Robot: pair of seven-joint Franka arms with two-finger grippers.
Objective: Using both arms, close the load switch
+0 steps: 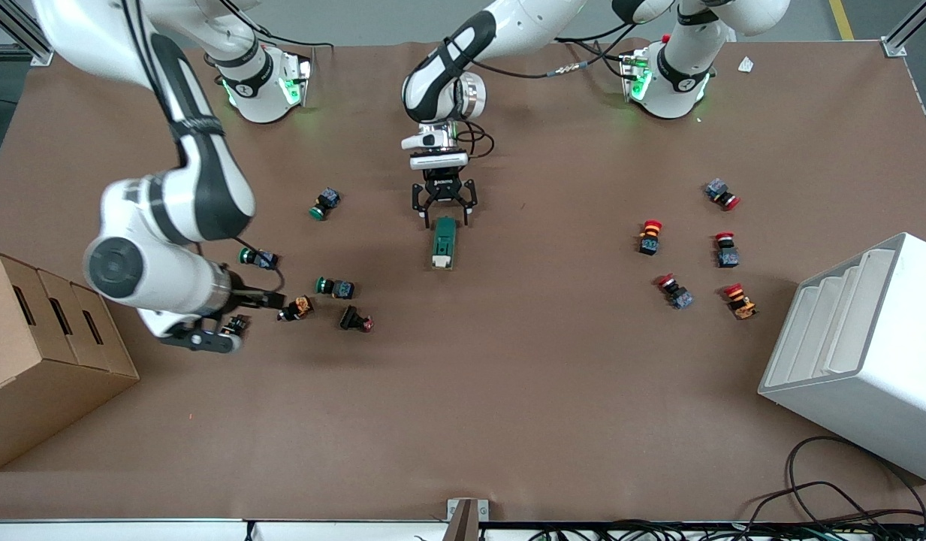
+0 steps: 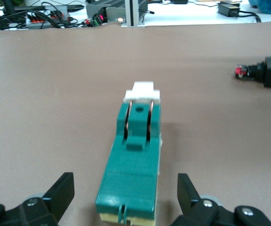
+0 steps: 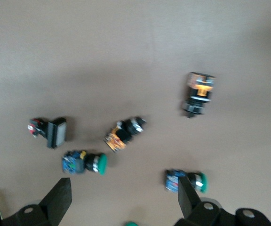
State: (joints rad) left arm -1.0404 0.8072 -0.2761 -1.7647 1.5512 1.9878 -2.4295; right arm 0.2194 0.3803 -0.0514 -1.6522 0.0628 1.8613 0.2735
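The load switch (image 1: 443, 243) was lying flat near the middle of the counter (image 1: 508, 391), with the left tool (image 1: 444, 204) parked right at its 12 o'clock end in the front view. That tool's fingers (image 2: 60, 190) were spread wide, one on each side of the green body, with nothing gripped yet. In the left wrist view the white lever (image 2: 142, 92) was seen at the end away from the tool.

The right tool (image 1: 200, 338) was way off at about 8 o'clock from the switch, hung over the cluster of push buttons (image 1: 335, 286), also wide open and empty.

Risk-wise: the switch wasn't pinned by anything, so if the lever was pushed before the body was clamped, the whole block would probably just be skidded across the counter. A skewed squeeze could twist it, too. And the buttons under the right tool could easily be knocked around on its way over.
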